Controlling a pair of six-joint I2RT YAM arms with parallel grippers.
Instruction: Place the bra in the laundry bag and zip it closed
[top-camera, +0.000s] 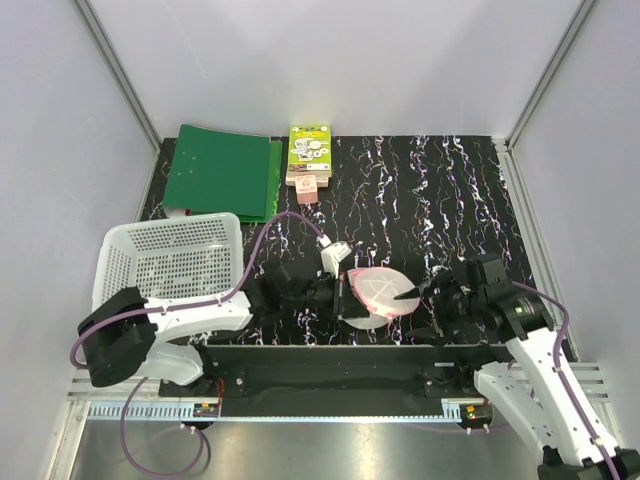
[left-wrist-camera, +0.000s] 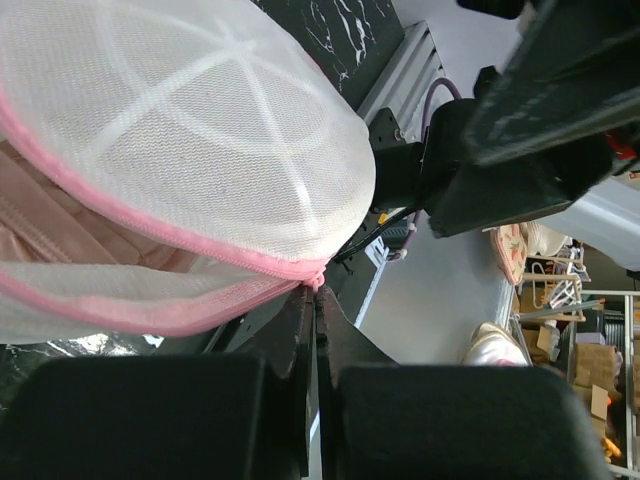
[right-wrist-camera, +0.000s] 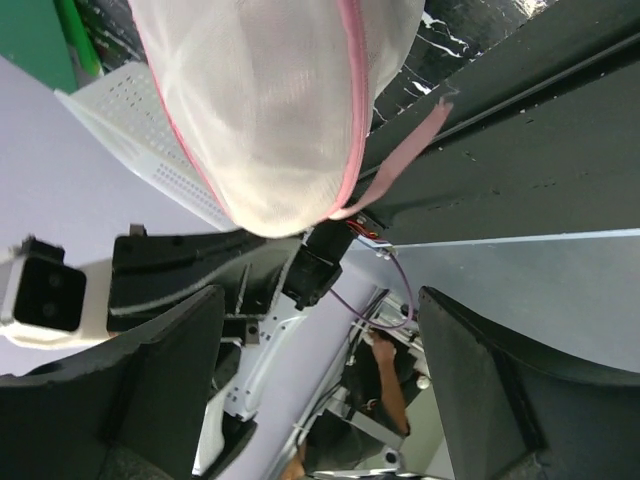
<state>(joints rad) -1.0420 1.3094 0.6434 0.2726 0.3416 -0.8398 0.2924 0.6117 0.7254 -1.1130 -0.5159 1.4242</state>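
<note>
My left claw (left-wrist-camera: 312, 300) pinches the laundry bag (top-camera: 378, 290) at its zip end, with the bra (left-wrist-camera: 60, 225) inside. My right claw (top-camera: 415, 295) gapes empty just beside it. A basket (top-camera: 170, 260) sits left and a green folder (top-camera: 222, 172) behind.

Bra (left-wrist-camera: 60, 228) seemingly inside laundry bag (top-camera: 378, 291), right of basket (top-camera: 170, 262)

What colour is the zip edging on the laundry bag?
Pink zip edging, clearest in the left wrist view.
</note>
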